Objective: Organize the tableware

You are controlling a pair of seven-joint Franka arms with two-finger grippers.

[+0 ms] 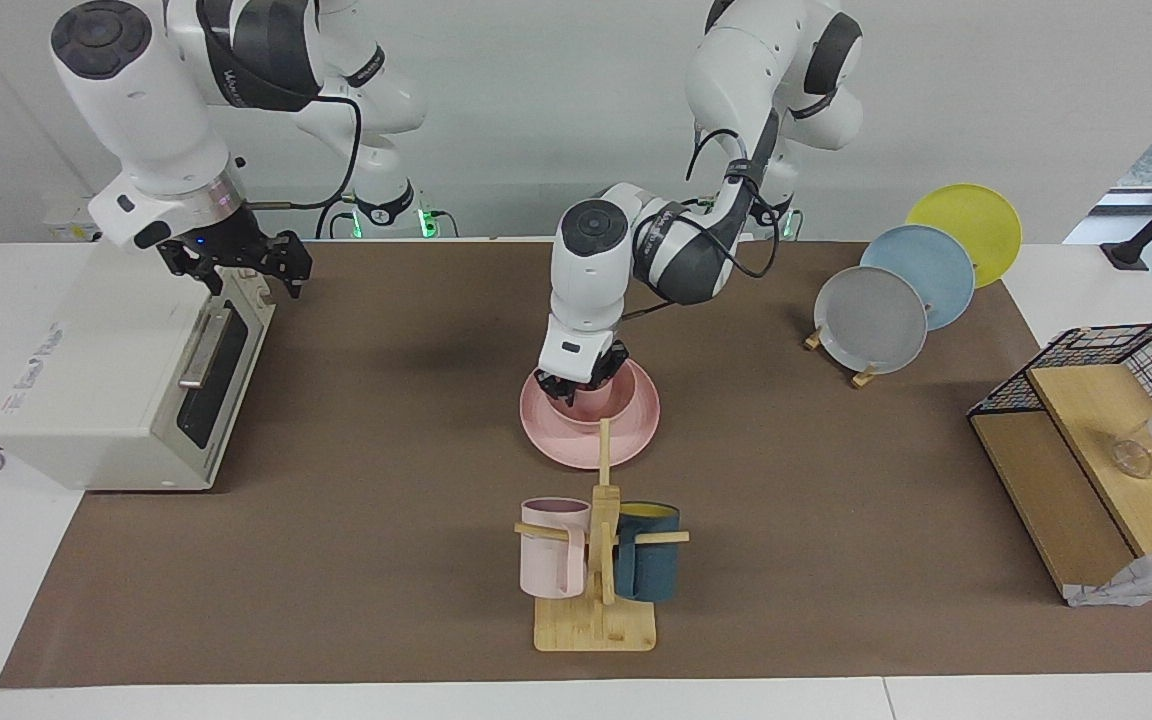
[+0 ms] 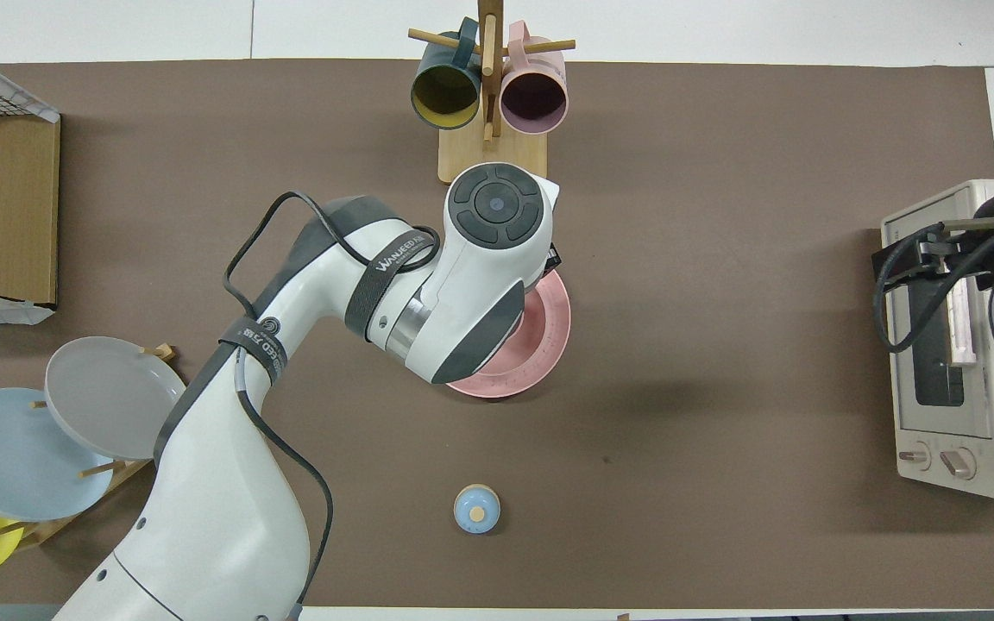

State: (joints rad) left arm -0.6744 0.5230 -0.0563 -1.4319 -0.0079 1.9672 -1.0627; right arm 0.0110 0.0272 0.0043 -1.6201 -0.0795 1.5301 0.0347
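Left gripper (image 1: pixel 584 385) reaches down into the pink bowl (image 1: pixel 604 400), which sits on the pink plate (image 1: pixel 636 425) mid-table; whether its fingers grip anything I cannot tell. Right gripper (image 1: pixel 251 262) hangs open over the toaster oven (image 1: pixel 126 390), waiting. Mug rack (image 1: pixel 598 590) stands farther from the robots than the plate.

Your layout: bowl (image 1: pixel 604 400) on plate (image 1: pixel 636 432) at table centre, left gripper (image 1: pixel 581 385) down in bowl. Mug rack (image 1: pixel 598 590) at plate's 12 o'clock (farther from robots). Right gripper (image 1: pixel 254 262) over toaster oven (image 1: pixel 126 390), at plate's 3 o'clock.
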